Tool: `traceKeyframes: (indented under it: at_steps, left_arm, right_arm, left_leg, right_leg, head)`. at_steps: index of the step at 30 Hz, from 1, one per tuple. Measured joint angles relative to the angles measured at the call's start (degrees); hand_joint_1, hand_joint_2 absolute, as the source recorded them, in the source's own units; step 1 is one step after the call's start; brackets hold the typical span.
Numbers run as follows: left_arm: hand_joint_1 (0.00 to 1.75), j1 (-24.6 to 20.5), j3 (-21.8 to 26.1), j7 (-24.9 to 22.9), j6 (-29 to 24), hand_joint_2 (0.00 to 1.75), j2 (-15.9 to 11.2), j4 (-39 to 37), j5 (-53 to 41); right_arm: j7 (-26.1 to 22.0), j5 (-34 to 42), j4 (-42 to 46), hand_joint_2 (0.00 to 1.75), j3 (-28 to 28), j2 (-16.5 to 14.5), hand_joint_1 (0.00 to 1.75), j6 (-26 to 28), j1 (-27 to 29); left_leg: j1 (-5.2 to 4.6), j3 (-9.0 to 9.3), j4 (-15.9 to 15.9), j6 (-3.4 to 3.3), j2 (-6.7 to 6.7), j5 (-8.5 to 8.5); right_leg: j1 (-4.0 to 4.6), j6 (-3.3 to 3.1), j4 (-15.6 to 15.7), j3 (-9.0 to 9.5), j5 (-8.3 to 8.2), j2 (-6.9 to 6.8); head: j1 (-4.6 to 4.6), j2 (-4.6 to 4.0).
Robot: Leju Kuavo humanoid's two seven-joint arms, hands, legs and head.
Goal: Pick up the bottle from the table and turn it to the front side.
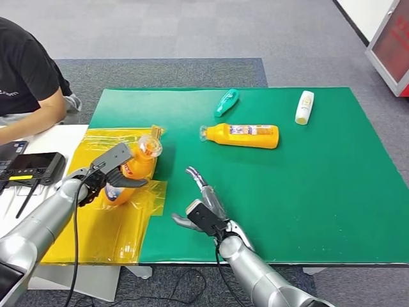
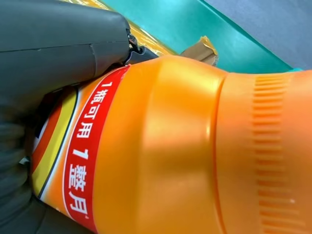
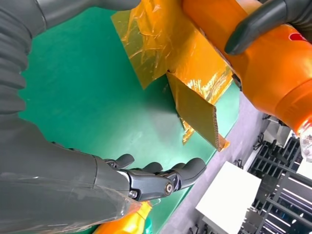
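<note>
My left hand (image 1: 108,174) grips an orange bottle (image 1: 137,167) with a clear cap, lifted and tilted over the yellow film (image 1: 96,224) at the table's left. In the left wrist view the bottle (image 2: 176,146) shows a red band of white characters under my thumb (image 2: 55,44). My right hand (image 1: 205,204) hovers open above the green mat (image 1: 313,192), just right of the held bottle, holding nothing. The right wrist view has its fingers (image 3: 154,178) spread over the mat, with the held bottle (image 3: 272,73) beyond them.
A second orange bottle (image 1: 241,135) lies on its side mid-mat. A green bottle (image 1: 227,102) and a white bottle (image 1: 304,107) lie near the far edge. A person (image 1: 24,83) sits at the left, beside a dark controller (image 1: 34,167). A cardboard scrap (image 3: 195,114) sticks up from the film.
</note>
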State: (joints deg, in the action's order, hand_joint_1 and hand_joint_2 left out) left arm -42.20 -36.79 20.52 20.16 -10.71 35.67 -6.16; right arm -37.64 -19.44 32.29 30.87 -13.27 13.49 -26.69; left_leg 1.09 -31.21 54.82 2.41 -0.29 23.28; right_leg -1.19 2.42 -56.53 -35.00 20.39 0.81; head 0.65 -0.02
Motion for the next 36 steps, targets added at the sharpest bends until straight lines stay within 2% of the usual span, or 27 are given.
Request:
traceKeyframes:
  at_steps: [9, 14, 25, 36]
  left_arm:
    - [1.75, 0.77, 0.12, 0.84, 0.50, 1.75, -0.09, 0.69, 1.33]
    - [1.75, 3.04, 0.17, 0.92, 0.90, 1.75, -1.72, 4.75, 2.05]
    - [1.75, 11.27, 2.20, -2.84, 0.50, 1.75, -9.17, 19.78, 4.50]
    - [1.75, 19.45, 7.16, -7.27, 0.35, 1.75, -19.45, 32.57, 4.43]
  right_arm:
    - [0.01, 0.25, -0.01, 1.75, 0.56, -0.04, 0.00, 0.24, -0.43]
    - [0.05, 0.64, -0.01, 1.75, 0.57, -0.04, 0.00, 0.58, -0.44]
    - [0.11, 1.47, -0.04, 1.75, 0.54, 0.08, 0.00, 1.35, -0.04]
    - [0.22, 1.48, -0.16, 1.75, 0.49, 0.58, 0.00, 1.86, 1.03]
  left_leg:
    - [-0.03, 0.32, -0.01, 0.01, -0.09, 0.07]
    - [-0.03, 0.46, -0.01, 0.06, -0.10, 0.20]
    - [0.00, 0.89, -0.05, 0.35, 0.18, 0.70]
    - [0.06, 1.16, -0.52, 0.71, 0.83, 0.84]
  right_leg:
    - [-0.02, 0.19, 0.00, 0.38, 0.18, -0.12]
    - [-0.03, 0.20, -0.01, 0.49, 0.34, -0.12]
    - [-0.01, 0.00, -0.12, 0.58, 0.69, 0.23]
    - [0.03, -0.30, -0.26, 0.23, 0.86, 0.92]
  head:
    - [0.01, 0.00]
    - [0.01, 0.00]
    - [0.00, 0.00]
    - [-0.02, 0.00]
